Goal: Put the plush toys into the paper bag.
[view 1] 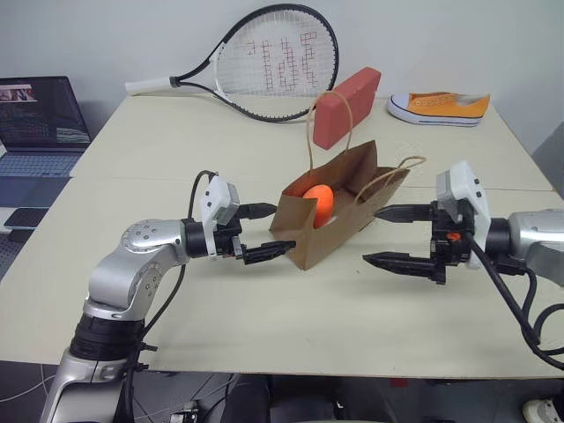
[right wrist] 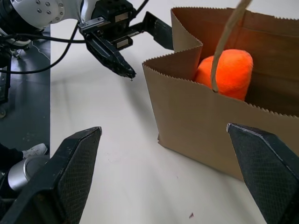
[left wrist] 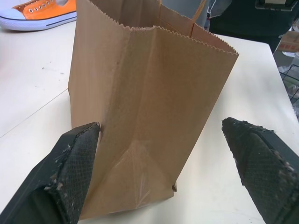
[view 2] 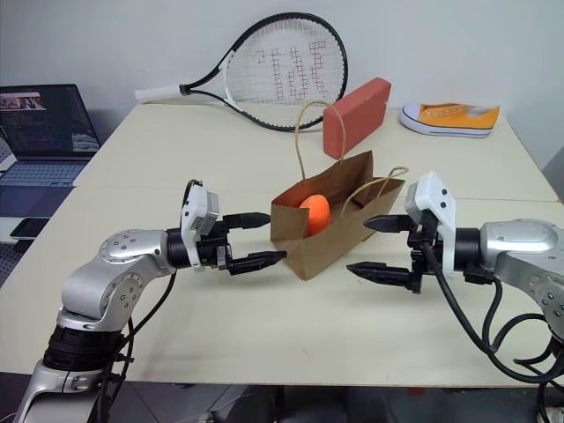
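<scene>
My left gripper (view 1: 263, 233) and right gripper (view 1: 398, 236) gape wide, empty, flanking the paper bag (view 1: 339, 216) standing on the table (view 1: 176, 167). An orange plush toy (view 1: 319, 203) sits inside it. Behind lie a red block (view 1: 345, 107), racket (view 1: 256, 60) and sneaker (view 1: 438, 107).

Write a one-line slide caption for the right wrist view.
Open right hand facing a brown kraft paper bag with an orange plush toy inside.

Head views look down over the table (view 1: 264, 335); wrist views closely flank the paper bag (left wrist: 149, 116).
</scene>
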Controlling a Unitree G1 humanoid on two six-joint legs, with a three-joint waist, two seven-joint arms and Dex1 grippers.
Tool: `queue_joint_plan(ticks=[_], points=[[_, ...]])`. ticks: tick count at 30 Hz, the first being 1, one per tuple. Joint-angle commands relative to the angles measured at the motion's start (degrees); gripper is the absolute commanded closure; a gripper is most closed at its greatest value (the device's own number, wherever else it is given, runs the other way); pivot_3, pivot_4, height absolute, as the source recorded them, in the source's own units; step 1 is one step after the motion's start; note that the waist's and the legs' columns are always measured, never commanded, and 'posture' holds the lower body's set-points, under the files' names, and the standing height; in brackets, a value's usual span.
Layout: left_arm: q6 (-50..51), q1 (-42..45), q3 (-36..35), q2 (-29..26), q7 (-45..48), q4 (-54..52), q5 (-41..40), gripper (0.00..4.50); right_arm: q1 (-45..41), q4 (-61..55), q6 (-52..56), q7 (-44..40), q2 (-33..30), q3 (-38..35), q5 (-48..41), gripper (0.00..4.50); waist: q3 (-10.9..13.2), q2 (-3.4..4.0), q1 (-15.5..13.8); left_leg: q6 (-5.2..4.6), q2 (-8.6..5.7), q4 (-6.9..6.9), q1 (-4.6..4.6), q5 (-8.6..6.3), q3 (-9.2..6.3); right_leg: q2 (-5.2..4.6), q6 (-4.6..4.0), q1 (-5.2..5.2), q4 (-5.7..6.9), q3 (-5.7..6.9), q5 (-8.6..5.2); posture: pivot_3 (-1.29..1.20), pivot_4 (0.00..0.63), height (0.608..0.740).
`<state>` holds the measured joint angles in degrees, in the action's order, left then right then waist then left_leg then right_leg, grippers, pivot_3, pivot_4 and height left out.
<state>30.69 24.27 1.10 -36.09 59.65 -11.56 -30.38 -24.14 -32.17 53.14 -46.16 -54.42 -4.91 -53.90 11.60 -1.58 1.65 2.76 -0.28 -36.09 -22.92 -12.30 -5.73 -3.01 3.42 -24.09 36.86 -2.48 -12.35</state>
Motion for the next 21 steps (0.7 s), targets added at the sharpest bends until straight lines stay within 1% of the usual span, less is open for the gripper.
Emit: queue_joint_plan(ticks=[1, 4, 9, 13, 16, 19, 21], points=[[-1.3, 1.2, 0.2, 0.0, 0.5, -1.1, 0.1, 0.03, -2.2, -1.0, -0.4, 1.2, 2.4, 2.0, 1.0, 0.01, 0.0, 0.0, 0.0, 0.0, 0.0, 0.0, 0.01, 0.0, 0.0, 0.0, 0.0, 0.0, 0.0, 0.0, 0.0, 0.0, 0.15, 0.74], [-2.0, 1.8, 0.2, 0.6, -0.2, 0.0, 0.6, 0.03, -2.4, -0.7, -0.7, 1.7, 4.0, 3.7, 2.8, 0.01, 0.0, 0.0, 0.0, 0.0, 0.0, 0.0, 0.01, 0.0, -0.02, 0.0, 0.0, 0.01, 0.0, 0.01, 0.0, 0.0, 0.15, 0.74], [-1.7, 3.5, -0.5, 2.1, -0.6, 2.3, -0.7, 0.03, -2.2, -0.9, -0.5, 1.2, 4.5, 3.7, 3.4, 0.01, 0.0, 0.0, -0.1, 0.0, -0.02, 0.0, -0.01, 0.0, -0.04, 0.0, 0.02, 0.01, 0.0, 0.01, 0.01, 0.0, 0.15, 0.74], [2.1, 3.7, -0.4, 0.4, 2.8, 1.4, -3.8, 0.03, -2.5, -0.2, -0.8, 0.9, 4.7, 3.8, 4.0, 0.01, 0.0, 0.0, 0.0, 0.0, -0.01, 0.0, 0.0, 0.0, -0.04, 0.0, 0.26, 0.01, 0.01, 0.02, 0.15, 0.0, 0.15, 0.74], [4.4, 4.7, -1.0, -1.7, 5.6, 2.2, -5.7, 0.03, -3.6, 1.0, -1.4, 1.6, 6.0, 5.2, 5.7, 0.01, 0.0, 0.0, 0.2, 0.0, 0.0, 0.0, 0.01, 0.0, -0.04, 0.01, 0.23, 0.0, 0.02, 0.03, 0.13, 0.0, 0.15, 0.74], [4.3, 5.9, -0.9, -2.4, 6.7, 3.4, -5.8, 0.03, -4.8, 2.0, -1.5, 2.4, 7.8, 6.3, 7.3, 0.01, 0.0, 0.0, 0.2, 0.0, 0.01, 0.0, 0.02, 0.0, -0.04, 0.01, 0.18, 0.0, 0.02, 0.03, 0.11, 0.0, 0.15, 0.74], [3.3, 7.1, -0.8, -1.7, 6.1, 4.3, -5.1, 0.03, -5.6, 2.6, -1.4, 2.9, 9.1, 7.2, 8.2, 0.01, 0.0, 0.0, 0.2, 0.0, 0.0, 0.0, 0.02, 0.0, -0.04, 0.01, 0.18, 0.01, 0.01, 0.02, 0.11, 0.0, 0.15, 0.74]])
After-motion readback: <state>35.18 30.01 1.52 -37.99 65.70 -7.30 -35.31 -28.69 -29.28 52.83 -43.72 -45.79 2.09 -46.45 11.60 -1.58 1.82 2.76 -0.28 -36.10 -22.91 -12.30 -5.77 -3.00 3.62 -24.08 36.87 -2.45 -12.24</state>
